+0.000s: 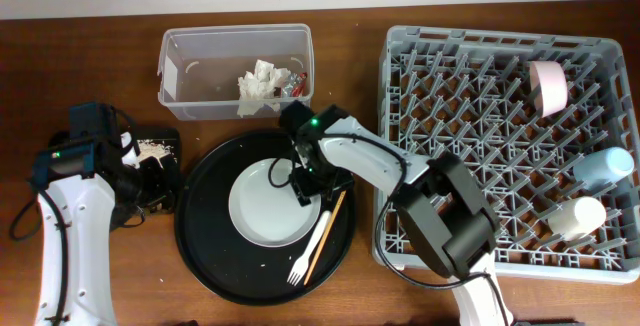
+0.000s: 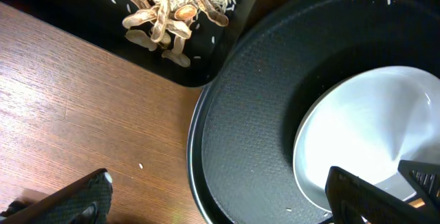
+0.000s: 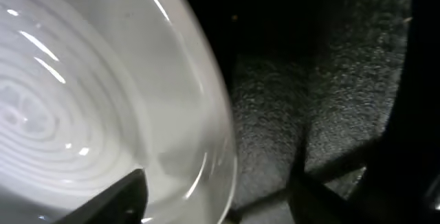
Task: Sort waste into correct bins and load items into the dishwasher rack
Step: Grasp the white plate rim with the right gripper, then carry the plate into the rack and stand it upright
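Right gripper point(image 1: 303, 183): is hanging at the right rim of the white plate point(image 1: 262, 206), jaws apart around it, not gripping.
Left gripper point(image 2: 216, 183): is standing wide, empty, near the shallow black tray point(image 2: 89, 18).
White plate: is lying on the round black tray point(image 1: 205, 241).

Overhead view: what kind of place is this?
Probably a lab tabletop mock-up of dish clearing, not a real kitchen: a grey dishwasher rack, a clear tub of waste and a round black tray with a plate, on a wooden table.
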Available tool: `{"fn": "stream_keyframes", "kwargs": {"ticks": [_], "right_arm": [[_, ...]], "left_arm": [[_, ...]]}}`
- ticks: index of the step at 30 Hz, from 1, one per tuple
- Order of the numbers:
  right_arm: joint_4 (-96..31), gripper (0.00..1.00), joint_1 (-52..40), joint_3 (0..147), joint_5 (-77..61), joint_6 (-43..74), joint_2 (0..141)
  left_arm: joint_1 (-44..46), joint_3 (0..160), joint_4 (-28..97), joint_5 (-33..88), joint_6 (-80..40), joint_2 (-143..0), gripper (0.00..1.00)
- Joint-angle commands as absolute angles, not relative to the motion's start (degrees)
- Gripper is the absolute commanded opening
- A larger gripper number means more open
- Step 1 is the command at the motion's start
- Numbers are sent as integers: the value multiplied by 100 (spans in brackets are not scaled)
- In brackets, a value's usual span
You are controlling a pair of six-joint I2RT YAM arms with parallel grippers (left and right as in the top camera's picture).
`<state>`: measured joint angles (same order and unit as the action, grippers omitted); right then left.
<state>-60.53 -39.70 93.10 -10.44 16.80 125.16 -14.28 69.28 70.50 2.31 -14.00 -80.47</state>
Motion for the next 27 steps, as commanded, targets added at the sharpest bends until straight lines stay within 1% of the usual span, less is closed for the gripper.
{"fn": "stream_keyframes", "kwargs": {"ticks": [1, 2, 3, 4, 6, 7, 8, 12, 15, 18, 22, 25, 27], "right_arm": [[-5951, 61, -4093, 9314, -1142, 1907, 12770], [-5955, 52, -4091, 9314, -1142, 1973, 12779], [-5948, 39, -4091, 9314, -1140, 2005, 12779], [-5951, 31, -4091, 9317, -1140, 2005, 12776], [-5983, 19, -4086, 9317, -1142, 2003, 12776], [-6014, 8, -4086, 9321, -1142, 2003, 12774], [-6064, 4, -4086, 9351, -1140, 2003, 12766], [-6320, 4, -4069, 9647, -987, 2003, 12650], [-6755, 4, -3927, 10020, -213, 2049, 12171], [-7157, 4, -3610, 10195, 961, 2265, 11266], [-7354, 4, -2757, 10195, 2541, 2300, 9699], [-7352, 4, -2152, 10195, 4082, 2300, 9129], [-7373, 4, -1658, 10195, 5225, 2303, 9035]], "left_arm": [[-1452, 6989, 7032, 213, -1459, -7970, 99], [-1452, 6989, 7032, 213, -1459, -7970, 99], [-1452, 6989, 7032, 213, -1459, -7968, 99], [-1452, 6989, 7032, 213, -1459, -7970, 99], [-1452, 6989, 7032, 215, -1459, -7968, 99], [-1452, 6989, 7030, 213, -1459, -7970, 99], [-1452, 6987, 7032, 213, -1459, -7968, 99], [-1452, 6978, 7032, 215, -1459, -7970, 99], [-1452, 6978, 7037, 215, -1459, -7970, 99], [-1452, 6978, 7032, 215, -1459, -7970, 99], [-1452, 6978, 7032, 215, -1459, -7970, 99], [-1452, 6978, 7030, 215, -1459, -7970, 99], [-1452, 6973, 7015, 217, -1479, -7970, 99]]}}
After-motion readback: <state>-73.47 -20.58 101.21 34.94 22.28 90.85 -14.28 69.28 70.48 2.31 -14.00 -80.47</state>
